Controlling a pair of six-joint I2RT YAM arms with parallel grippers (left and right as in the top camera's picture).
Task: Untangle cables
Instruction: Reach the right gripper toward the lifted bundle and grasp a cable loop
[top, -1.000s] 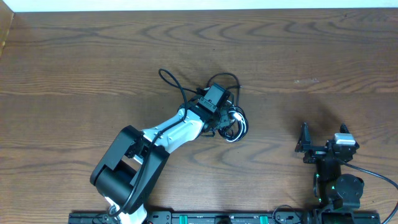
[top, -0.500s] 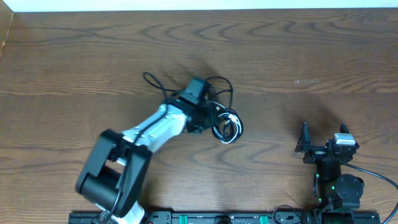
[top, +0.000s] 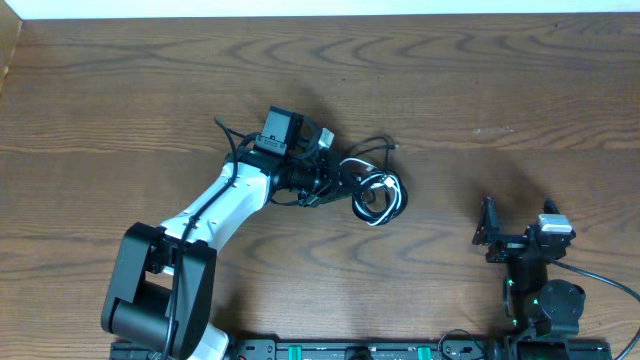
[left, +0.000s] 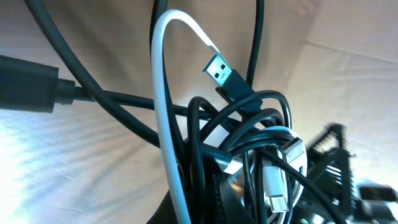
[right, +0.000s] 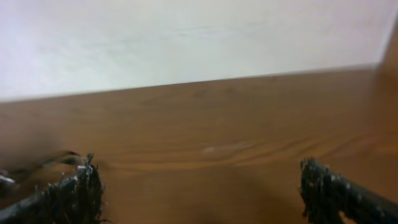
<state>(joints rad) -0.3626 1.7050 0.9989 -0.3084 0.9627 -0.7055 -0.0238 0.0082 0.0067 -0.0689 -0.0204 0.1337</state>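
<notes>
The cables are a tangled bundle of thin black cords and one white cord in the middle of the wooden table, with loose black loops trailing back-left. My left gripper lies on its side and is shut on the bundle's left edge. In the left wrist view the cables fill the frame, with a blue USB plug, a white cord and a white plug. My jaws are mostly hidden behind them. My right gripper is open and empty at the right; it also shows in the right wrist view.
The brown wooden table stretches all round. A white wall edge runs along the far side. The arm bases and a black rail sit at the near edge. A thick black wire leaves the right gripper's wrist.
My left arm has swung left and its wrist has turned sideways. The bundle stayed about where it was, with the loose loops shifting.
</notes>
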